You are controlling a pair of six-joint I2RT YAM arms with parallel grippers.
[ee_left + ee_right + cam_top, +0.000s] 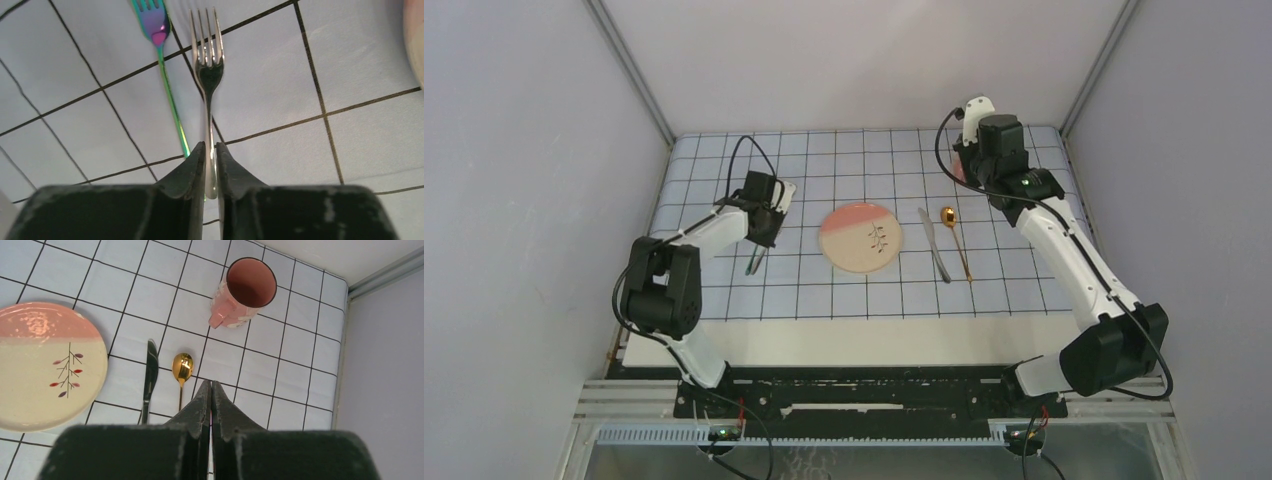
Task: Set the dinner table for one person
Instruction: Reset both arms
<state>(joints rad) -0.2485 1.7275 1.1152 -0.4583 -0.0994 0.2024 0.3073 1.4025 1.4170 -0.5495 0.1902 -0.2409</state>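
My left gripper (764,238) (210,147) is shut on the handle of a silver fork (207,65), low over the pale-blue gridded cloth (724,170), left of the plate. I cannot tell whether the fork touches the cloth. An iridescent fork (161,35) lies on the cloth just left of it. The pink-and-cream plate (860,238) (45,365) sits mid-cloth, with a knife (934,243) (150,370) and a gold spoon (954,235) (182,367) to its right. My right gripper (974,165) (210,385) is shut and empty, raised above the spoon. The cream dinner table (854,340) shows in front of the cloth.
A pink mug (245,292) stands upright at the far right of the cloth, mostly hidden behind the right arm in the top view. Grey walls close in the left, right and back. The plate's rim (416,40) shows at the right edge of the left wrist view.
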